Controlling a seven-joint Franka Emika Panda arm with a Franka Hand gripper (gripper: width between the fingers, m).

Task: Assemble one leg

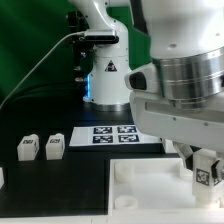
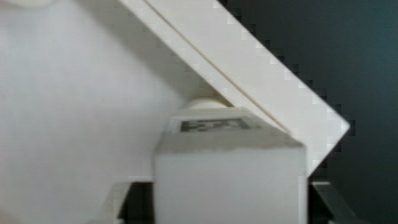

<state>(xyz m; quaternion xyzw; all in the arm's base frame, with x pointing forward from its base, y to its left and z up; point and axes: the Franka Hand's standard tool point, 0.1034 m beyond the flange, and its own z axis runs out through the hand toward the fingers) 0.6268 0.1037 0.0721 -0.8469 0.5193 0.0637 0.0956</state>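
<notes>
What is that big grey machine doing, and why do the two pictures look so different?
It is a robot arm with a claw at its end. One picture comes from a camera standing away from the arm. The other comes from a camera on the arm's wrist, looking along the claw. The claw is pinching a small white leg with a black-and-white tag, right by the edge of a big white piece. On the black table, towards the exterior view's left, stand a spare leg and a second spare leg. The flat sheet with four tags is the marker board; it is not part of the furniture.
</notes>
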